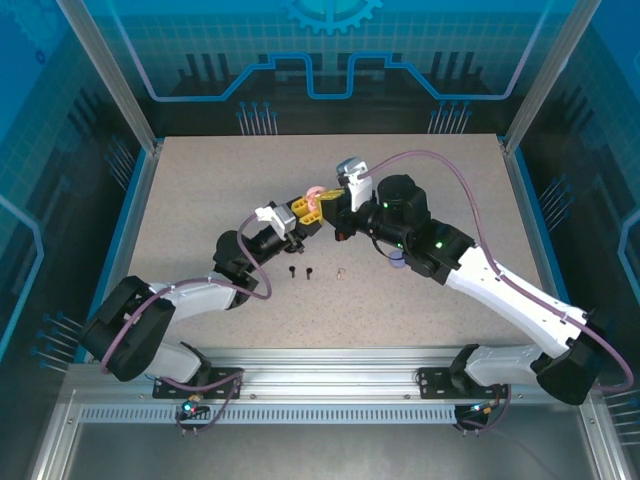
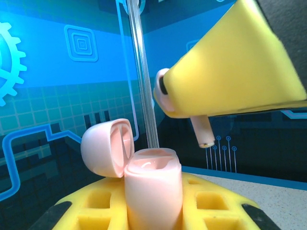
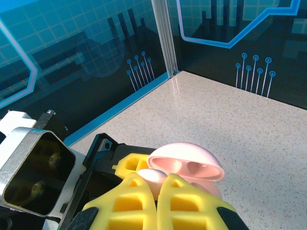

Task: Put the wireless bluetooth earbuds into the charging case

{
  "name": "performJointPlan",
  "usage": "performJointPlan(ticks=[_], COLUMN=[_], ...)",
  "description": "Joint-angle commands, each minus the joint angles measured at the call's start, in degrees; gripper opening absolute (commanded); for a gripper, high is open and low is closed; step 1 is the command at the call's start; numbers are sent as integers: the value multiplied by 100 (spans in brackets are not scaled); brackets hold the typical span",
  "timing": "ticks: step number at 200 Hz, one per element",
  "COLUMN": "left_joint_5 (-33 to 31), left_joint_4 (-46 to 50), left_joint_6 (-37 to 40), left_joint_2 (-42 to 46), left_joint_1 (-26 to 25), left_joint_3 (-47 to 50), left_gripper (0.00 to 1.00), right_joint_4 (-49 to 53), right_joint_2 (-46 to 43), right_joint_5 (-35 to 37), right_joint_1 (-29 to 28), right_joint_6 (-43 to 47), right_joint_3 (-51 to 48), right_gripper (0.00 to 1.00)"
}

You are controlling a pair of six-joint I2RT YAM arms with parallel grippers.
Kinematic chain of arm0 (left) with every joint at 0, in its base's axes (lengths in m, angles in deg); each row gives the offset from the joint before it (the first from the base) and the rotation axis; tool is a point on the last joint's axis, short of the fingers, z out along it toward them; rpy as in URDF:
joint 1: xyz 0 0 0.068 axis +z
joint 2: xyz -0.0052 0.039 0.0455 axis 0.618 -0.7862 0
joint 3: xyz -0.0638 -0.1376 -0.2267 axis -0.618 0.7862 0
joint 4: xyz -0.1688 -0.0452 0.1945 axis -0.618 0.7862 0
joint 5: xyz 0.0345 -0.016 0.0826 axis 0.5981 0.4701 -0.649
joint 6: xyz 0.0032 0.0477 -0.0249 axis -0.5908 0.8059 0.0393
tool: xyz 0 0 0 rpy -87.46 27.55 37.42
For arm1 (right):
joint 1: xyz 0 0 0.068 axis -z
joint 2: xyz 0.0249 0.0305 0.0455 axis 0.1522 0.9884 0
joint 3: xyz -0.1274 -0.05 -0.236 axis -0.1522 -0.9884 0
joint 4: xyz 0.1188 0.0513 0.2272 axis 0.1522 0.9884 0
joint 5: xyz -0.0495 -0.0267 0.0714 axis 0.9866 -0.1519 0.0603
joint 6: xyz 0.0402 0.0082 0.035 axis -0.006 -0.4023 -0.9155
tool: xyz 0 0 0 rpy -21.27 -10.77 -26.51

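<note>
The left fingers are clamped on the pale pink charging case, its lid open. The right fingers pinch a pale pink earbud above the left fingers, near the case's mouth, stem down.

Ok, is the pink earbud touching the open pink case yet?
Apart. Left wrist view: the pink earbud hangs above and beside the open pink case, with background visible between stem tip and rim.

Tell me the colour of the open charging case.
Pale pink, lid and body alike; the charging case shows best in the left wrist view.
</note>
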Motion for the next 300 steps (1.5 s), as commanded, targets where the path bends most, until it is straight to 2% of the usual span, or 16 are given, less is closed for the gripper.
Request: performJointPlan(ticks=[1, 169, 204, 244, 284, 300], left_joint_5=[62, 79, 65, 28, 20, 15], left_joint_4=[-266, -266, -268, -264, -265, -266], left_joint_6=[-43, -28, -18, -49, -53, -53], left_joint_2=[22, 171, 189, 178, 164, 153], left_joint_1=[-28, -143, -166, -178, -174, -178], left_joint_3=[-147, -191, -213, -252, -261, -253], left_gripper=[0, 0, 0, 0, 0, 0], right_joint_4=[-292, -338, -308, 76, 374, 385], right_joint_2=[51, 114, 159, 244, 327, 350], right_joint_5=[21, 72, -199, -902, -968, -903], right_joint_1=[-20, 269, 267, 259, 256, 253], right_joint_6=[-69, -170, -114, 188, 314, 280], right_joint_3=[-35, -259, -247, -120, -44, 19], right_gripper=[4, 2, 2, 2, 4, 9])
